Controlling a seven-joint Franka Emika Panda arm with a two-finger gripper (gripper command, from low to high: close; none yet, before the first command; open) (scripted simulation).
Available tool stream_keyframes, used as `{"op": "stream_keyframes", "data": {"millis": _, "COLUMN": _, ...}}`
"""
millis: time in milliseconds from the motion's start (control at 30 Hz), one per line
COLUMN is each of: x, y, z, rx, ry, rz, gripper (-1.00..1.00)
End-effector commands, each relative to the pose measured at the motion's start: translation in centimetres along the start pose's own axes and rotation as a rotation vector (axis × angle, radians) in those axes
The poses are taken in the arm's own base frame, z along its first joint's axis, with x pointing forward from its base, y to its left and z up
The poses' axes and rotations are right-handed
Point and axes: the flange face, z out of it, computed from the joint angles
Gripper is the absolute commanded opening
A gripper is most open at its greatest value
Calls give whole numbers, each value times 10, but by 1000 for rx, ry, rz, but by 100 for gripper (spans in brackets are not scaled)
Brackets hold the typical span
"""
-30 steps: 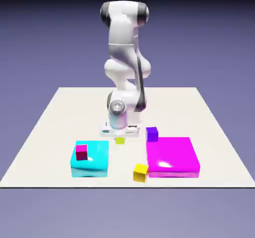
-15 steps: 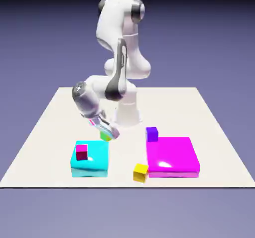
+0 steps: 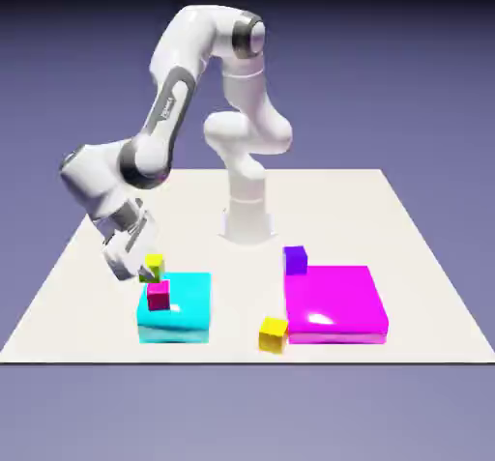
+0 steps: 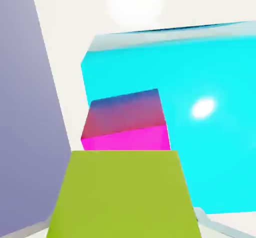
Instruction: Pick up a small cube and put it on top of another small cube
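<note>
The hand (image 3: 145,268) has the yellow cube (image 3: 154,262) between its fingers, right above the pink cube (image 3: 159,294) on the cyan block (image 3: 184,300). Can't tell if it's clenched or letting go. Looks lined up for stacking.

In your hand view the lemon-yellow cube (image 4: 122,194) fills the bottom and runs off the lower edge, hiding both finger tips; it covers the near part of the pink-magenta cube (image 4: 127,119); the cyan block (image 4: 210,127) is cut by the right edge; from the exterior view you cannot tell whether the gripper (image 3: 135,268) touches the yellow cube.
</note>
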Motion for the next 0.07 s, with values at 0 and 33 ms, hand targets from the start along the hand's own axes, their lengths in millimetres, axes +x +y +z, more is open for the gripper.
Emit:
{"op": "stream_keyframes", "data": {"millis": 0, "x": 0, "y": 0, "z": 0, "rx": 0, "ry": 0, "rz": 0, "gripper": 100}}
{"op": "stream_keyframes", "data": {"millis": 33, "x": -3, "y": 1, "z": -20, "rx": -1, "ry": -2, "rz": -1, "gripper": 100}}
